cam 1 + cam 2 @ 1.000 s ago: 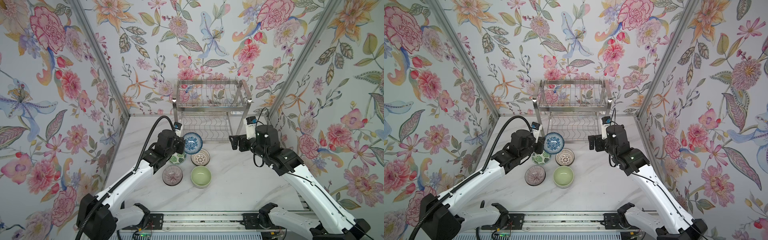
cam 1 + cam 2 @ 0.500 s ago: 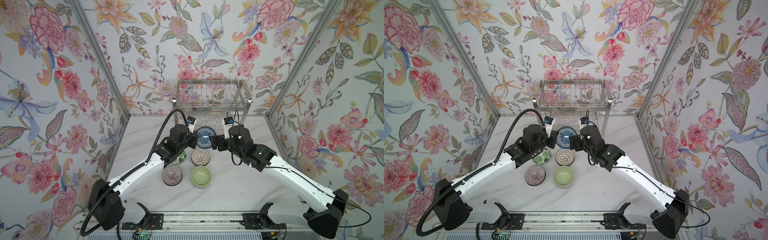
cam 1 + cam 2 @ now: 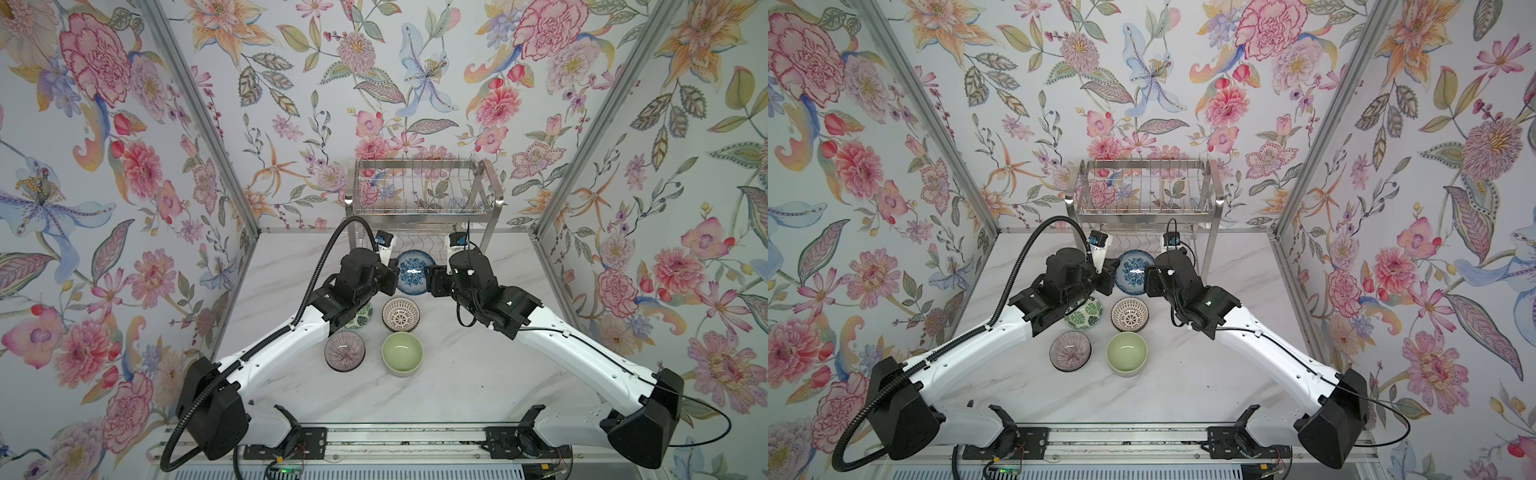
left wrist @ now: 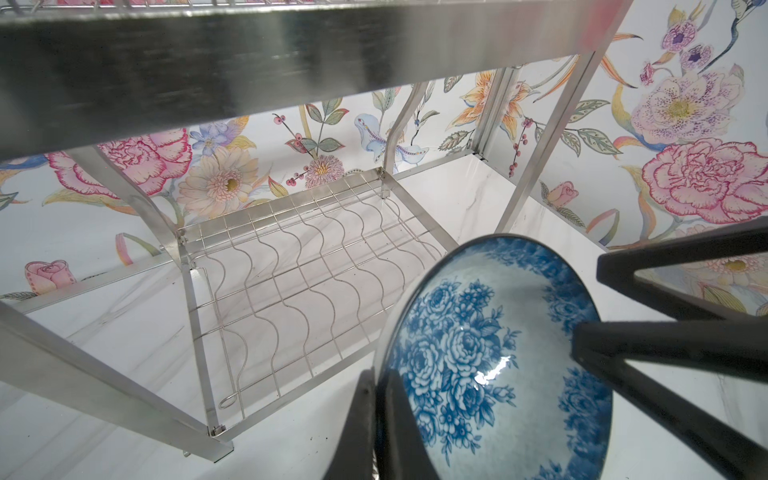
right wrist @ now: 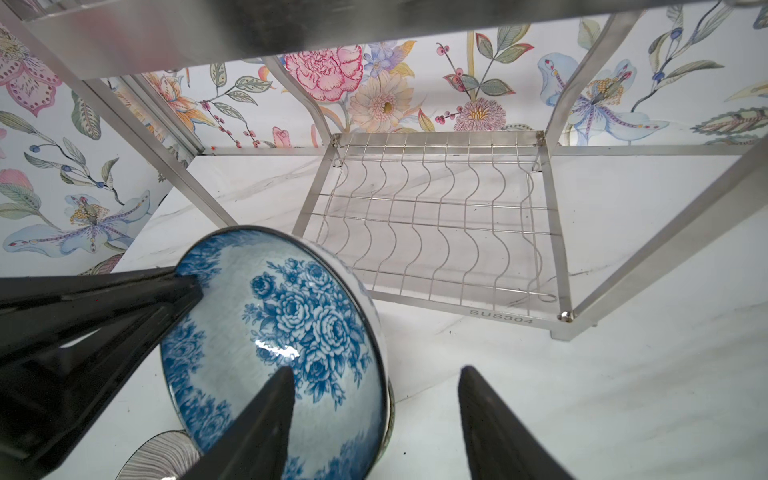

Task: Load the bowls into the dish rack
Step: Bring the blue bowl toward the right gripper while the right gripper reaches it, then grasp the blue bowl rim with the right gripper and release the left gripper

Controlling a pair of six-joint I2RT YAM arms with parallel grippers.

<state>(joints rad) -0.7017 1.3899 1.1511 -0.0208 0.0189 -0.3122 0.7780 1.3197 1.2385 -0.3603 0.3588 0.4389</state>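
A blue floral bowl (image 3: 411, 272) (image 3: 1133, 272) hangs tilted on edge just in front of the dish rack (image 3: 419, 208) (image 3: 1142, 212). My left gripper (image 3: 395, 275) (image 4: 374, 378) is shut on its left rim. My right gripper (image 3: 430, 276) (image 5: 376, 370) straddles the opposite rim, jaws apart: one finger lies inside the bowl (image 5: 282, 332), the other outside, with a gap to the wall. The rack's wavy-wire lower shelf (image 4: 291, 270) (image 5: 436, 216) holds nothing. The upper tier, in both top views, is bare too.
Several bowls sit on the marble table (image 3: 478, 365) below the grippers: brown lattice (image 3: 401, 314), plain green (image 3: 402, 353), ribbed lilac (image 3: 344, 352) and leaf-print (image 3: 1086, 313), partly under my left arm. Floral walls close in on three sides.
My left gripper carried the blue bowl back toward the rack. My right gripper swung left from beside the rack to the bowl's rim, and its jaws narrowed.
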